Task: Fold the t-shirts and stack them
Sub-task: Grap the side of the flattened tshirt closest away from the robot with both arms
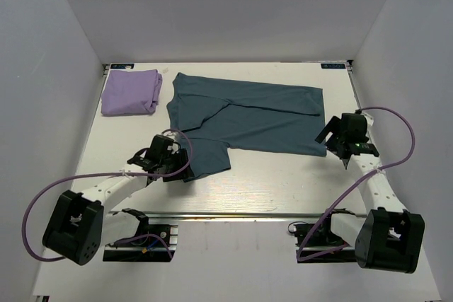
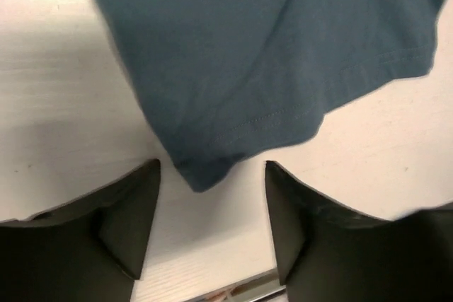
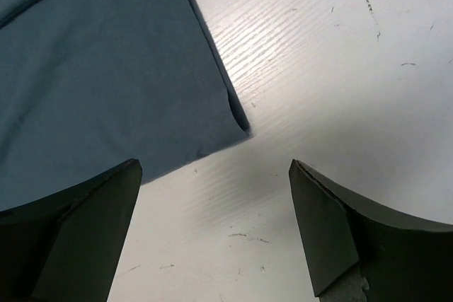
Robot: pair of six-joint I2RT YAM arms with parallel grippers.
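here, white scuffed table (image 1: 283, 182), white walls (image 1: 226, 12); teal shirt (image 1: 248, 114) spread, lavender shirt (image 1: 129, 93) folded far-left; left pincer (image 2: 211, 175), right pincer (image 3: 214, 167) released.

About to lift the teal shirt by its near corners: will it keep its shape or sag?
The teal shirt will probably sag and drape from the held points: it lies in thin, softly creased layers. It looks light, judging by its thin stitched hem. Pushed across the table, it would likelier bunch than slide whole.
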